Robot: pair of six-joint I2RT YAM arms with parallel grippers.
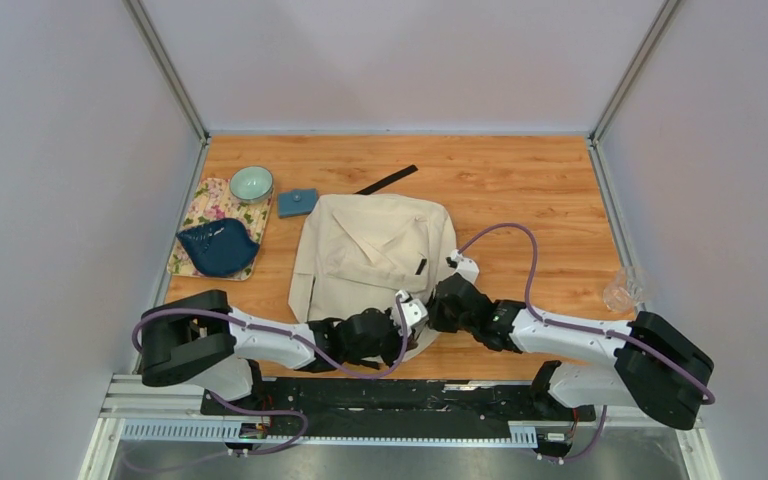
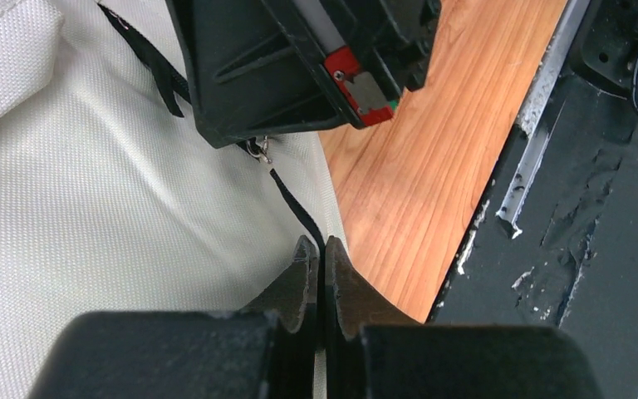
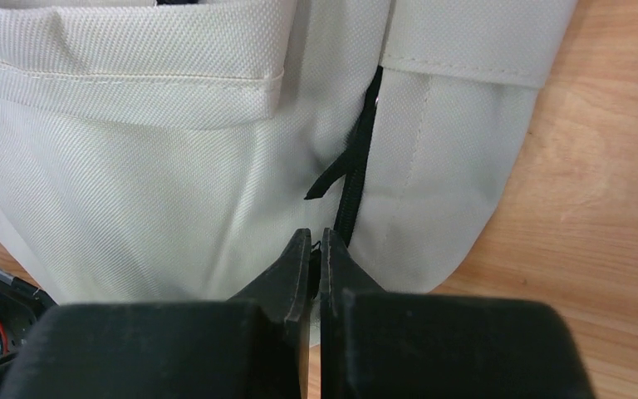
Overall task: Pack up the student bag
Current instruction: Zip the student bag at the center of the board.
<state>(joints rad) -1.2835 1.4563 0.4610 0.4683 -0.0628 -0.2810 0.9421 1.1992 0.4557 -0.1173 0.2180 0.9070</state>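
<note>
While both arms reach in at the near edge of the student bag (image 1: 375,250), we see it lying flat on the wooden table (image 1: 530,190), its front pocket flap facing up.

At the bag's near right corner, the left gripper (image 2: 324,253) has its jaws pressed together with no gap between them. A thin black pull cord (image 2: 292,198) runs down from a small metal ring on the bag straight into the fingertips, so we take the cord as pinched.

Just beyond it on the same side of the bag, the right gripper (image 3: 316,245) is also closed tight. Its tips sit at the lower end of the bag's black zipper (image 3: 355,179). They seem to nip the bag there, though the tips hide the contact and we cannot be sure.

To the left of the bag lies a floral tray (image 1: 188,222) carrying a dark blue dish (image 1: 218,248) and a pale green bowl (image 1: 251,183). A small blue pouch (image 1: 298,202) lies just beside the bag's far left corner, and a black strip (image 1: 387,180) lies just past its far edge. Well to the right of the bag a clear cup (image 1: 620,292) stands at the table's edge
</note>
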